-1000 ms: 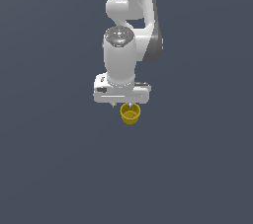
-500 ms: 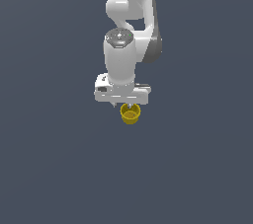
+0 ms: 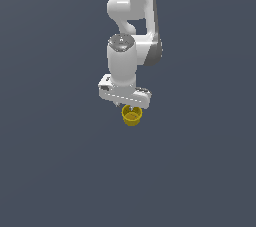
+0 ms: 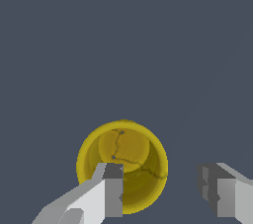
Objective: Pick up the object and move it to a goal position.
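Observation:
The object, a small yellow cup (image 3: 131, 116) with a flared rim and brownish inside, stands upright on the dark grey floor just under the white gripper (image 3: 131, 108). In the wrist view the cup (image 4: 123, 149) is seen from above. The gripper (image 4: 162, 188) is open. One finger (image 4: 112, 191) hangs over the cup's inside, and the other finger (image 4: 217, 193) is outside the rim, so the cup's wall lies between them. I cannot tell whether either finger touches the cup. The hand hides the cup's far rim in the exterior view.
The white arm (image 3: 132, 16) rises above the gripper at the middle top of the exterior view. The floor (image 3: 55, 161) is a plain dark grey surface with no other objects in view.

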